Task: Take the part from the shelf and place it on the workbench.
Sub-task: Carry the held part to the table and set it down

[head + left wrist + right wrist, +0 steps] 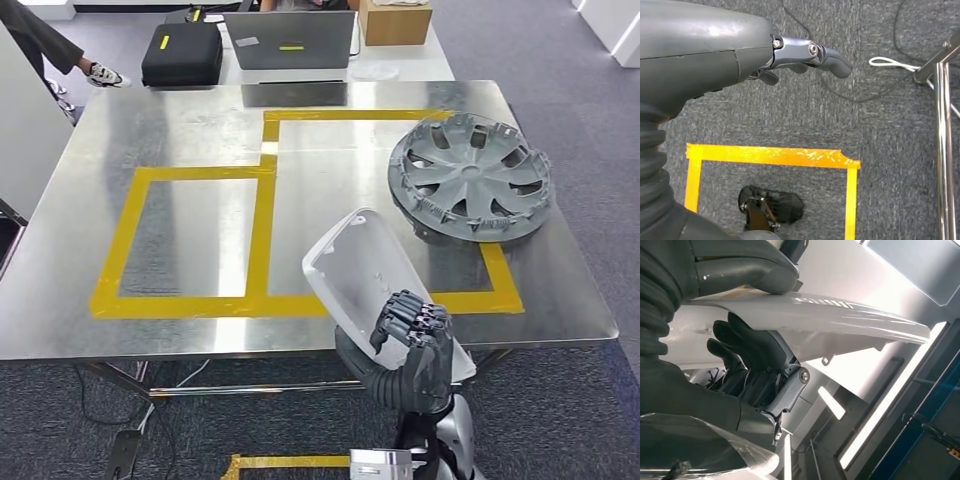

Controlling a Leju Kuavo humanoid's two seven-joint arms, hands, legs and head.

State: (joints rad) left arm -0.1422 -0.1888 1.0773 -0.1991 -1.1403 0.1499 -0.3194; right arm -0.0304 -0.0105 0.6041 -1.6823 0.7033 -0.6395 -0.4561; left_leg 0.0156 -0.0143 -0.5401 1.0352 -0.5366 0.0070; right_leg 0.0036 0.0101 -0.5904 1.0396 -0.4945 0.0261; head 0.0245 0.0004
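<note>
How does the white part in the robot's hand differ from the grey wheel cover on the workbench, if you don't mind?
The white part is smooth and roughly rectangular; the wheel cover is round, grey and spoked. The right hand holds the part tilted over the workbench edge, while the cover rests on it. Both look like moulded plastic car parts.

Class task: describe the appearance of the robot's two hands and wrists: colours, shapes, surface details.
The right hand has dark grey segmented fingers, a ribbed black wrist cover and a silver forearm below. The left hand shows a smooth grey shell, a ribbed dark cover and metallic finger links with visible screws.
</note>
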